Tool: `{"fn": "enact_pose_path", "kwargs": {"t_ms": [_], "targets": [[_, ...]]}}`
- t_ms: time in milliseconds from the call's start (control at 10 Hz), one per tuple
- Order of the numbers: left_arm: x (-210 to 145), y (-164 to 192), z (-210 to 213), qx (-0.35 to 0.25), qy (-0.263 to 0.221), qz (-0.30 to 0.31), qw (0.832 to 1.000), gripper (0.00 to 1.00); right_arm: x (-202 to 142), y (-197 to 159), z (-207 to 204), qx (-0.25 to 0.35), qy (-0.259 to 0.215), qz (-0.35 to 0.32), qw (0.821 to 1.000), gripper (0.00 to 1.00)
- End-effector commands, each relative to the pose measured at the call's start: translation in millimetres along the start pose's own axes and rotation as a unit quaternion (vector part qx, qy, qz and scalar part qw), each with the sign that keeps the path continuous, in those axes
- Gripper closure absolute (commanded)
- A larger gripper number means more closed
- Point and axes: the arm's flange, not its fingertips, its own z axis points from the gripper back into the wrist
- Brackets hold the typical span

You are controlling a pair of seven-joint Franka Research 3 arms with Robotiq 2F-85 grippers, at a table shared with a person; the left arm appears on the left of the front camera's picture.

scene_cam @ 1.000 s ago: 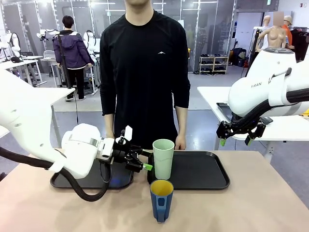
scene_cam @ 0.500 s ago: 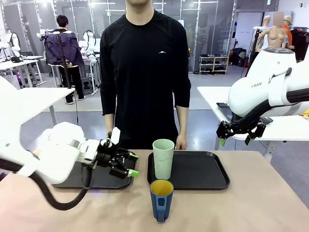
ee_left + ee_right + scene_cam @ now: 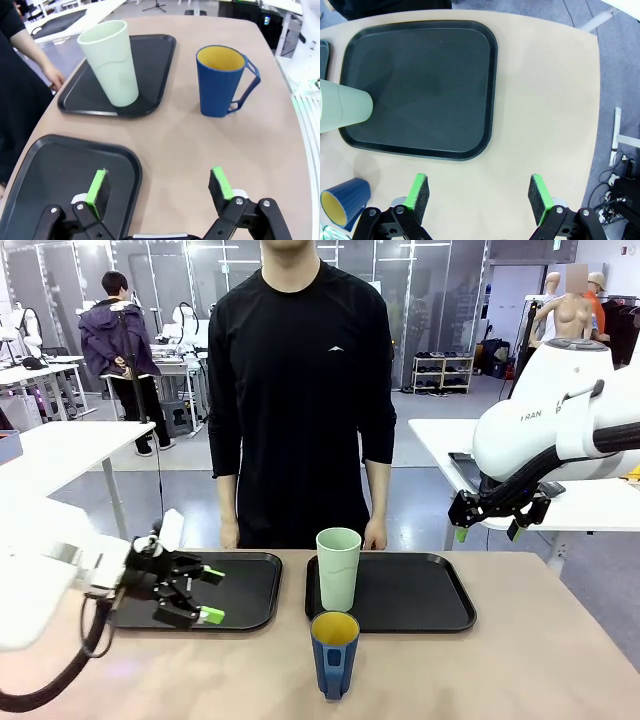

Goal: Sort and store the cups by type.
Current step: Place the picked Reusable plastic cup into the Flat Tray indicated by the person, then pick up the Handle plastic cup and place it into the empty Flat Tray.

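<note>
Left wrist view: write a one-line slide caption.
Open left claw over the rim of the near tray; tumbler on the far tray, mug on the table.

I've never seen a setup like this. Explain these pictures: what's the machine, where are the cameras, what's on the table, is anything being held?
It is a robot with two white arms, each ending in a black two-finger gripper with green pads. The front view looks across a tan table at a person in black. The wrist cameras look along each gripper's fingers. Two black plastic trays lie side by side. A tall pale mint-green plastic tumbler stands on the right tray's near left corner; a dark-blue mug with a handle and yellow inside stands on the table in front of it. The left gripper hovers open at the left tray's near edge; the right gripper hangs open, high at the right. Neither holds anything.
</note>
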Motion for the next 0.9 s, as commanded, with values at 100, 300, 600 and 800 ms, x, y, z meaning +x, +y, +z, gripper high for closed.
{"fn": "enact_pose_path", "kwargs": {"t_ms": [100,300,600,800], "targets": [[-7,-8,23,-0.004,0.016,0.011,1.0,0.0,0,-1,1,0.0,-0.002,-0.004,1.0,0.0],[-5,-5,12,0.007,0.006,0.002,1.0,0.0,0,-1,1,0.0,-0.002,-0.004,1.0,0.0],[-5,-5,12,0.007,0.006,0.002,1.0,0.0,0,-1,1,0.0,-0.002,-0.004,1.0,0.0],[-5,-5,12,0.007,0.006,0.002,1.0,0.0,0,-1,1,0.0,-0.002,-0.004,1.0,0.0]]}}
